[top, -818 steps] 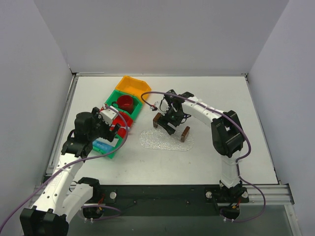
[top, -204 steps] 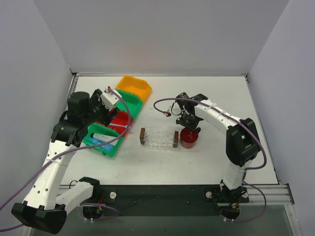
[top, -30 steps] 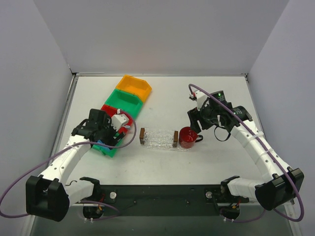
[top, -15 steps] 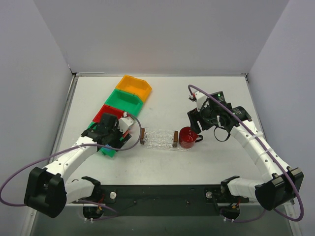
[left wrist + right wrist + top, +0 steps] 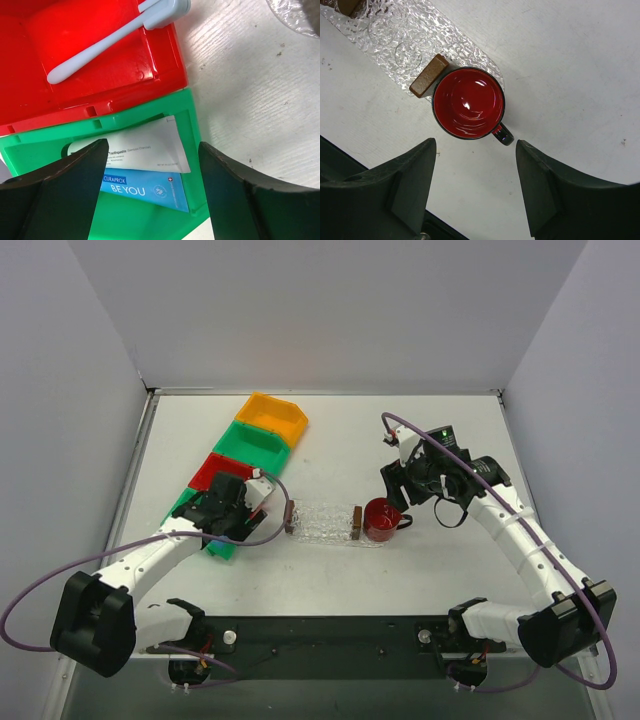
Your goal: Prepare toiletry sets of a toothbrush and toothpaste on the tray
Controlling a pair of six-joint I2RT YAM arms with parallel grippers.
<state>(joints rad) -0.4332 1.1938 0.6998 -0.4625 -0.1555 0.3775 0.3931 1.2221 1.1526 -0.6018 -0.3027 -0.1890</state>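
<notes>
In the left wrist view, a pale blue-white toothbrush [image 5: 100, 45] lies slantwise in a red bin [image 5: 45, 95]. Below it a green bin [image 5: 187, 125] holds two toothpaste tubes: a silver-white one [image 5: 140, 150] and a blue one [image 5: 145, 187] partly under it. My left gripper [image 5: 152, 145] hangs open over these tubes, holding nothing. The clear textured tray [image 5: 322, 523] with brown end handles lies mid-table, bare. My right gripper [image 5: 475, 145] stands open above the table just beside a red mug [image 5: 468, 102].
A row of bins runs along the left: orange [image 5: 272, 418], green [image 5: 252, 445], red [image 5: 212, 470] and the near green one under my left arm. The red mug [image 5: 381, 519] touches the tray's right handle [image 5: 429, 75].
My left arm has settled lower over the near green bin, its jaws narrowing a little. The right arm has risen and moved aside, and the mug has gone from the bins to the table beside the tray.
</notes>
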